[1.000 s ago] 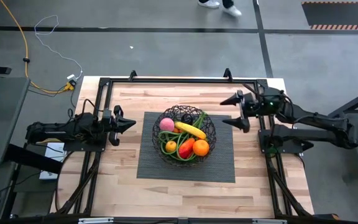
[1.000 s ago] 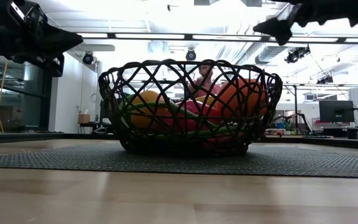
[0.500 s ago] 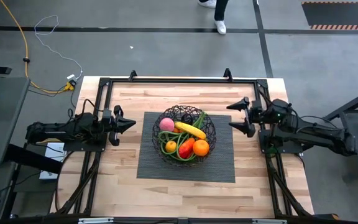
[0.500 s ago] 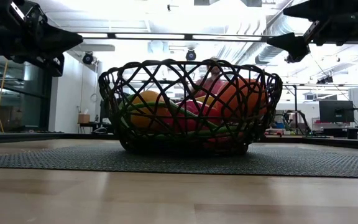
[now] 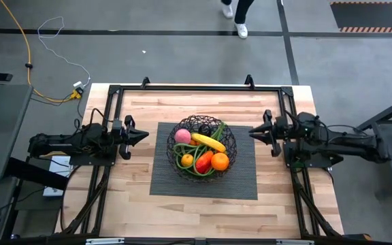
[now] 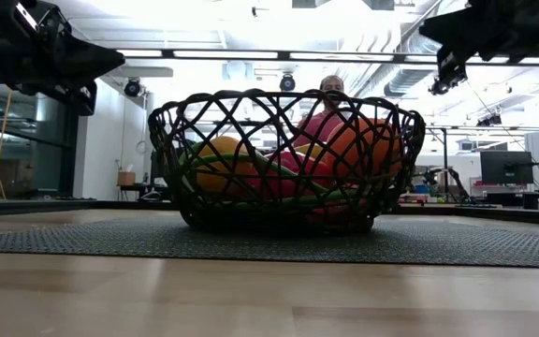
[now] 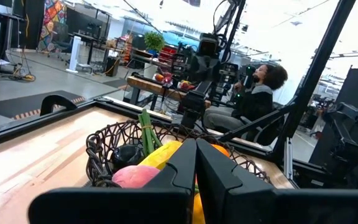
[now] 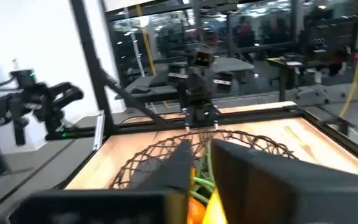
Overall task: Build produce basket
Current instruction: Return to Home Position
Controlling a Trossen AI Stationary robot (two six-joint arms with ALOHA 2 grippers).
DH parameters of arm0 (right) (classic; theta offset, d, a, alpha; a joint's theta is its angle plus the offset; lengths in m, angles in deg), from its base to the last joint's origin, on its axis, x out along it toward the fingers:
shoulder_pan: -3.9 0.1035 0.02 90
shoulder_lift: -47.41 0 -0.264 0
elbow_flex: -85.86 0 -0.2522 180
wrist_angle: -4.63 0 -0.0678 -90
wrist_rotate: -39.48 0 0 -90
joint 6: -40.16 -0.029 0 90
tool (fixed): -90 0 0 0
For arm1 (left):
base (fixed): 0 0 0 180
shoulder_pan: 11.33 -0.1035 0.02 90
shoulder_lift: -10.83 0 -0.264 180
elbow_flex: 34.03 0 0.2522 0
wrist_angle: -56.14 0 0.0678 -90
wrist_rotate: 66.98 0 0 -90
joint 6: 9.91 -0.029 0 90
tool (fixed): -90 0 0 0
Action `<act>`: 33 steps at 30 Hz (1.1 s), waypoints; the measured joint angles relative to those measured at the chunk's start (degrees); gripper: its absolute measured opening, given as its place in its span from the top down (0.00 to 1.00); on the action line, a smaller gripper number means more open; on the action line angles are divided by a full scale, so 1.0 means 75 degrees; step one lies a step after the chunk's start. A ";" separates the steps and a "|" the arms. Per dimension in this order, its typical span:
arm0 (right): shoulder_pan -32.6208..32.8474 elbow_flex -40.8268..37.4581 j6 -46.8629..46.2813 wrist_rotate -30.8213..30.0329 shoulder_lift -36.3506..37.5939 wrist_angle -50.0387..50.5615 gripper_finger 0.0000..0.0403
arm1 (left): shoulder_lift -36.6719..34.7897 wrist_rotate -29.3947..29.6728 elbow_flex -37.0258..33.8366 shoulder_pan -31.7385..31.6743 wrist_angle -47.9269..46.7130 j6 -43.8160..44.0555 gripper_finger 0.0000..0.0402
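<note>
The basket (image 5: 201, 146) stands by its base on the dark ribbed mat (image 5: 243, 180) at the table's middle. In it lies the produce: a pink peach (image 5: 182, 136), a yellow banana (image 5: 208, 142), two oranges (image 5: 220, 161), a red pepper (image 5: 203, 163) and long green beans (image 5: 218, 131). My left gripper (image 5: 145, 135) hangs shut to the basket's left, pointing level at it, fingers together (image 7: 196, 155). My right gripper (image 5: 252, 132) hangs to the basket's right, level, fingers nearly together (image 8: 201, 155) and nothing between them. Both are clear of the basket.
Black frame rails (image 5: 196, 87) run along the table's far edge and both sides. A person sits beyond the table, seen through the basket's rim in the low view (image 6: 330, 94). Bare wood lies in front of the mat (image 5: 203, 214).
My right gripper has drawn back from the basket toward the table's right edge and sunk a little. Its fingers, wide apart before, have shut on nothing. The basket and produce have stayed in place.
</note>
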 joint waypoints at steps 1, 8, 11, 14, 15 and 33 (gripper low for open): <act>0.0100 0.0000 0.0067 -0.0022 0.0008 0.0000 0.95 | 0.0001 0.0000 0.0000 0.0000 0.0000 -0.0003 1.00; 0.0533 -0.0920 -0.0185 -0.0091 0.0564 -0.1211 0.99 | 0.0001 -0.0002 0.0000 -0.0001 0.0000 -0.0001 1.00; 0.0568 -0.1456 -0.0468 -0.0192 0.0853 -0.1933 0.99 | -0.0002 0.0000 0.0000 0.0000 0.0003 -0.0003 1.00; 0.0599 -0.1591 -0.0547 -0.0202 0.1016 -0.1816 1.00 | 0.0000 -0.0003 0.0002 0.0000 0.0001 0.0000 1.00; 0.0653 -0.1643 -0.0573 -0.0171 0.1047 -0.1713 1.00 | 0.0001 -0.0003 0.0003 0.0000 0.0001 -0.0001 1.00; 0.2033 -0.1900 0.1086 -0.2337 0.1927 0.0295 1.00 | 0.0001 0.0000 0.0003 -0.0003 0.0000 0.0000 1.00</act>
